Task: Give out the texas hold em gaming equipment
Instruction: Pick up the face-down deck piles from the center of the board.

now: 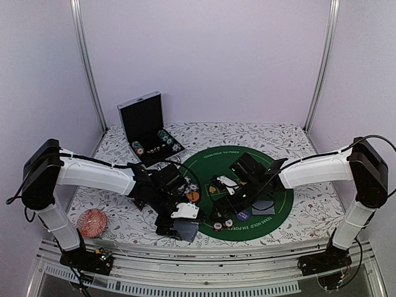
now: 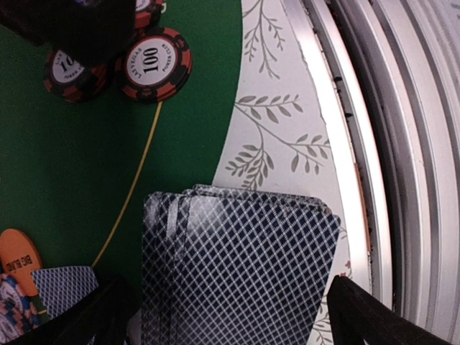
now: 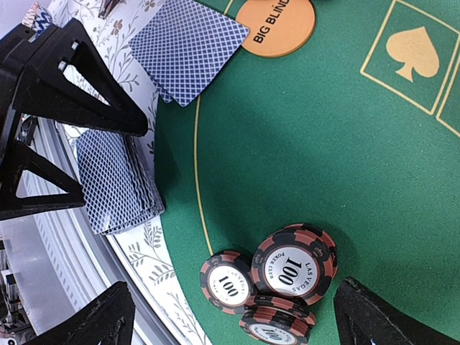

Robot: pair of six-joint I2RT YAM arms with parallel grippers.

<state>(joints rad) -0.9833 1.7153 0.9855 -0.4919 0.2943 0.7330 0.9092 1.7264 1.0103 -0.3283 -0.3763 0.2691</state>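
Lilac walls (image 1: pixel 204 55) enclose a floral surface (image 1: pixel 247 133) carrying a green poker mat (image 1: pixel 281 201). Behind the mat stands an open chip case (image 1: pixel 145 124); a card deck (image 2: pixel 237 273) straddles the mat's near edge, with 100-chips (image 3: pixel 291 269) beside it. Left jaws and right jaws gape, empty.

My left end effector (image 1: pixel 175 224) hangs over a dark card deck (image 1: pixel 187 231) at the lower-left edge of the green poker mat (image 1: pixel 210 162), mid-frame. My right end effector (image 1: pixel 224 209) is over the mat just to its right. An open chip case (image 1: pixel 147 127) stands upper left on the floral surface (image 1: pixel 297 137).
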